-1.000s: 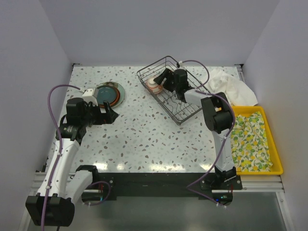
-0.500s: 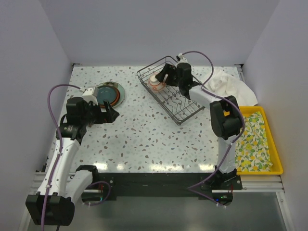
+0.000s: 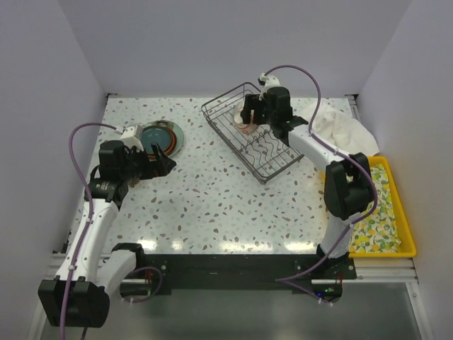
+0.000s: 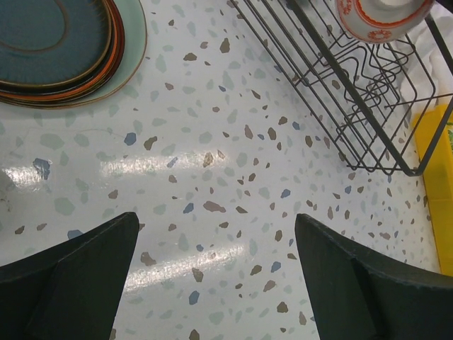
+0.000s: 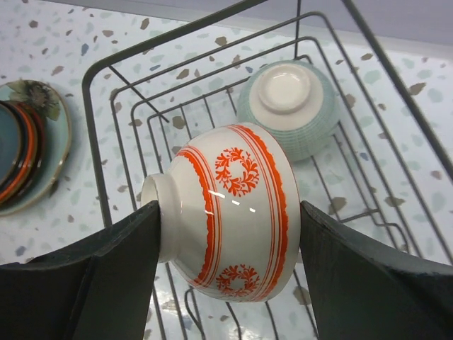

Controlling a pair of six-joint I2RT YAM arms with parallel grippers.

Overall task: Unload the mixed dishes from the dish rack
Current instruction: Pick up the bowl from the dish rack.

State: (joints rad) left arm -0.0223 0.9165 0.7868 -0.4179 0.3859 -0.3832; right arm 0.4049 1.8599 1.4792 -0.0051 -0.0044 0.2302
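Observation:
My right gripper (image 5: 228, 219) is shut on a white bowl with a red pattern (image 5: 230, 212) and holds it on its side above the dark wire dish rack (image 5: 106, 67); the pair shows over the rack (image 3: 272, 159) in the top view (image 3: 249, 119). A pale green bowl (image 5: 287, 106) lies upside down in the rack below. A stack of plates (image 3: 159, 138), teal on top, rests on the table at the left (image 4: 60, 49). My left gripper (image 4: 216, 234) is open and empty over the table beside the stack (image 3: 157, 165).
A white cloth (image 3: 338, 126) lies right of the rack. A yellow tray (image 3: 409, 212) with a lemon-print cloth stands at the right edge. Walls close in the table at the left, back and right.
My right gripper has lifted the red-patterned bowl out of the rack and carried it toward the back. My left arm has stayed almost still.

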